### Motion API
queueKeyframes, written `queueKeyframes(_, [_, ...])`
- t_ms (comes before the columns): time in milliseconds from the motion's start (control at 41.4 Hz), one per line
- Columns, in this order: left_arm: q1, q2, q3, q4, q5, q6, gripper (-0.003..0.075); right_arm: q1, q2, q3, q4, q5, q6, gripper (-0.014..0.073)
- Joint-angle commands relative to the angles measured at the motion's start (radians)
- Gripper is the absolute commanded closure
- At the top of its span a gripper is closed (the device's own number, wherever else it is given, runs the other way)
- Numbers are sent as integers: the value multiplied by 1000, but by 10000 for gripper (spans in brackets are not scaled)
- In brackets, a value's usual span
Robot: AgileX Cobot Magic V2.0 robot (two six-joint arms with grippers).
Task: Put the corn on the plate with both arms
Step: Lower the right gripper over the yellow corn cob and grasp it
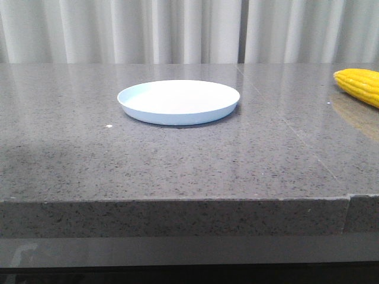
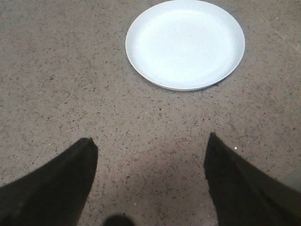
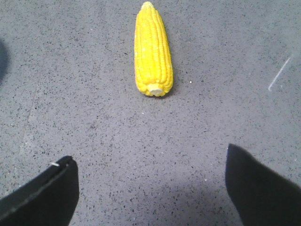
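The pale blue-white plate (image 1: 178, 102) lies flat and empty at the middle of the grey stone table; the left wrist view shows the plate (image 2: 185, 43) ahead of my left gripper (image 2: 151, 146), which is open with only bare table between its fingers. The yellow corn (image 1: 359, 86) lies on the table at the far right edge of the front view, partly cut off. In the right wrist view the corn (image 3: 153, 50) lies with its pale stub end towards my right gripper (image 3: 149, 157), which is open, empty and well short of it. Neither gripper shows in the front view.
The table's front edge (image 1: 177, 201) runs across the lower front view. A seam (image 1: 349, 196) crosses the tabletop on the right. White curtains (image 1: 177, 29) hang behind the table. A small white speck (image 1: 109, 126) lies left of the plate.
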Motion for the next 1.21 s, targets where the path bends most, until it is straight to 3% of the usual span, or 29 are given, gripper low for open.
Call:
queueKeyframes(0, [-8, -66, 11, -1, -77, -16, 247, 3, 1, -33, -16, -63, -9, -61])
queueKeyframes(314, [-8, -110, 29, -3, -73, -16, 247, 3, 16, -34, -24, -86, -9, -61])
queueKeyframes(484, [-8, -108, 29, -3, -71, -16, 247, 3, 126, -72, -26, -118, -9, -61])
queueKeyframes(1185, [-8, -108, 29, -3, -71, -16, 247, 3, 823, -639, -79, 130, -15, -61])
